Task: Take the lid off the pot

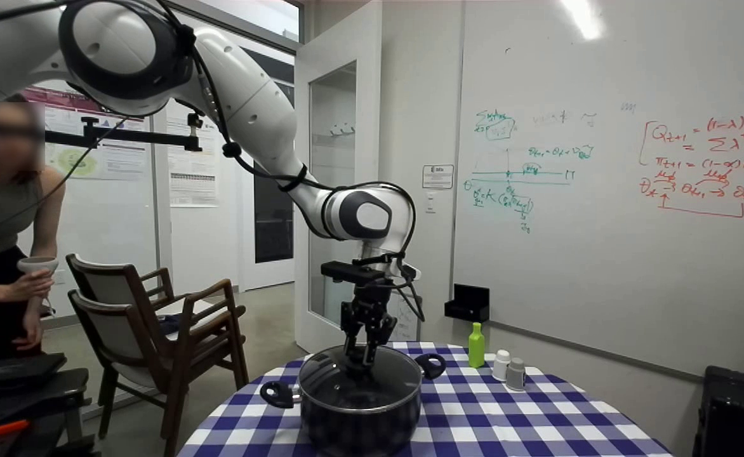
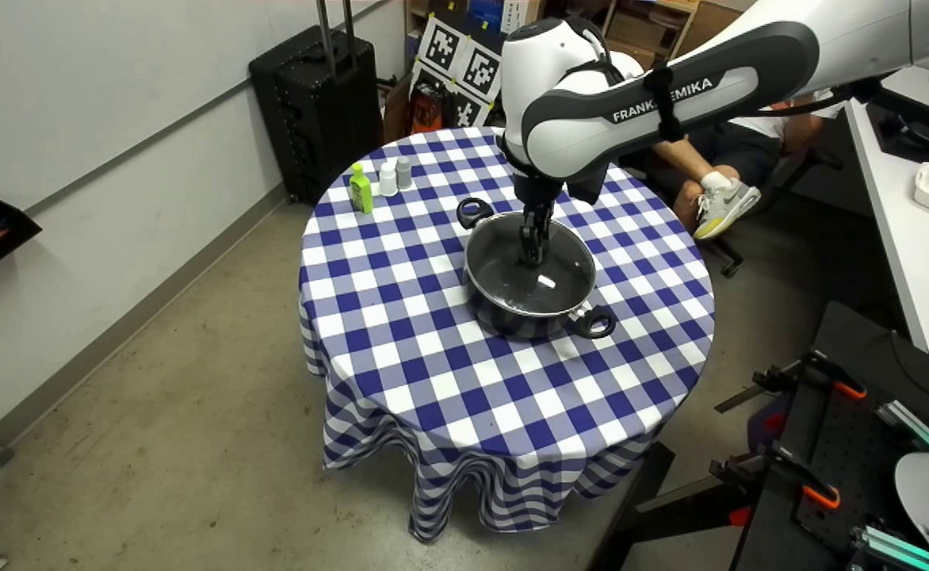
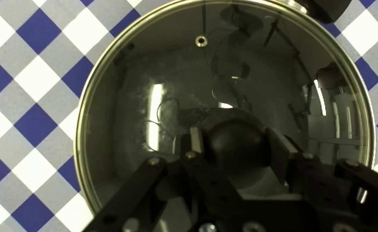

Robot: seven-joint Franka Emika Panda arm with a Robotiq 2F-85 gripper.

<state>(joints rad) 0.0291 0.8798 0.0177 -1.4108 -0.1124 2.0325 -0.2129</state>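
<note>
We have the end effector (image 3: 239,140) at the lid (image 3: 189,83), fingers (image 3: 278,158) either side of the dark knob (image 3: 235,151). They clamp it. Lid is on the pot (image 1: 359,431): clear glass, thin metal rim (image 3: 79,135), small vent ring (image 3: 201,41). Two black handles (image 1: 431,366) stick out on opposite sides of the pot. Pot contents: can't make them out through the glass.

Pot sits on a round bench (image 2: 433,381) with a blue-and-white checked cloth (image 2: 496,492), which hangs in folds off the edge. On the arm (image 2: 758,67) above we read "FRANK" and "EMIKA" either side of a black strap (image 2: 662,103). Toward the bench edge, well apart from the pot, we get a green bottle (image 1: 476,348), a white shaker (image 1: 501,366) and a grey shaker (image 1: 515,376), upright and close together. In an exterior view the bottle shows dark print (image 2: 363,192), too small to read.

Past the bench: black case (image 2: 314,127) with a pull handle (image 2: 326,36) on a tan floor (image 2: 195,381), printed square markers (image 2: 480,70), two wooden chairs (image 1: 108,330), a person (image 1: 0,216) holding a pale handheld controller, and a door (image 1: 367,209) standing ajar. Black tray (image 1: 467,309) at the lower corner of the whiteboard (image 1: 607,254). Board carries green and red handwriting (image 1: 705,165); in red we read roughly "Qt+1 = (1-λ)Qt". Wall sign (image 1: 438,177) and posters (image 1: 93,139): too small for us to read.
</note>
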